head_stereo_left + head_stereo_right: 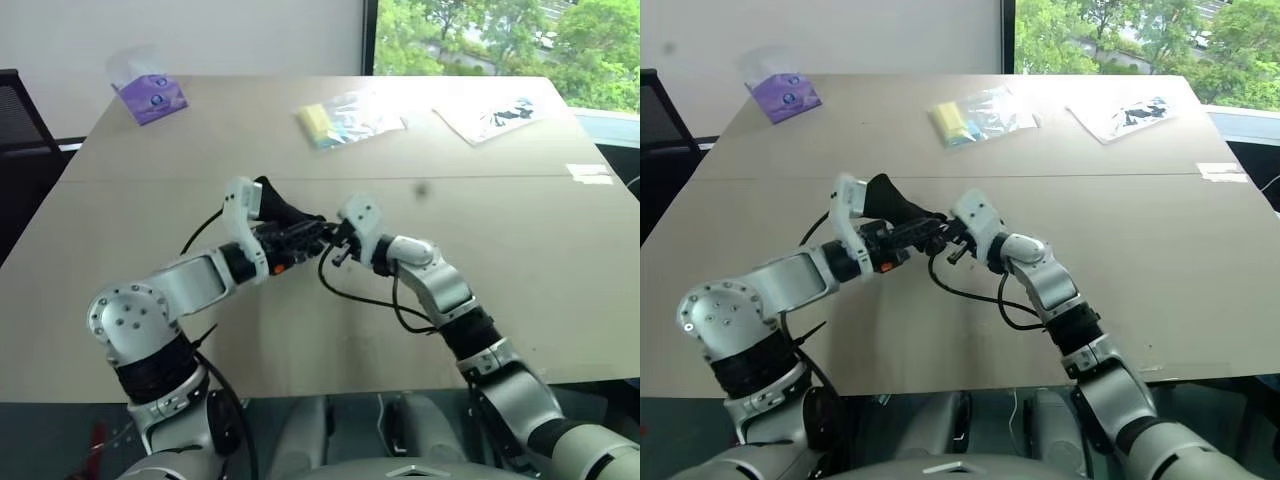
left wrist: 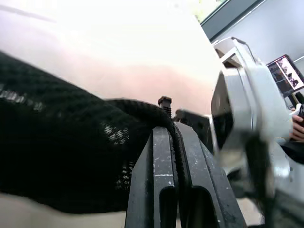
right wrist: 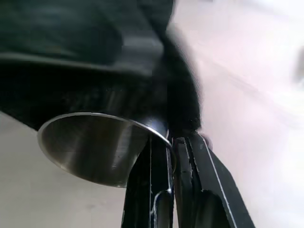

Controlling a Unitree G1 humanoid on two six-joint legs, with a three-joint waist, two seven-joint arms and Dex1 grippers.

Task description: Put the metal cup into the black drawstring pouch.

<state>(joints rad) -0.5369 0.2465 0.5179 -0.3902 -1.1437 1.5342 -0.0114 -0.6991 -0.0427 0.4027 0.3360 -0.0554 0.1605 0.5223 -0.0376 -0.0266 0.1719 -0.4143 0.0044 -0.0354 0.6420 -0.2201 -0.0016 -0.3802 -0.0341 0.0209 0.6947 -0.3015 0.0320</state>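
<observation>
Now, above the bench's (image 1: 520, 250) middle, the left hand (image 1: 300, 238) pinches the black drawstring pouch's (image 1: 280, 212) rim while the right hand (image 1: 338, 240), at its 3 o'clock, pinches the metal cup (image 3: 95, 147) at the mouth, needing insertion next.

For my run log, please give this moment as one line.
left gripper: shut on black drawstring pouch | right gripper: shut on metal cup rim | cup at pouch mouth, above table

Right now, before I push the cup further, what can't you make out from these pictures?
- How far the metal cup sits inside the black drawstring pouch: right wrist view, blurred pouch fabric covers its far end.
- The cup in the head views: hidden behind the left gripper and right gripper.
- The pouch mouth: cut off in the left wrist view.
</observation>
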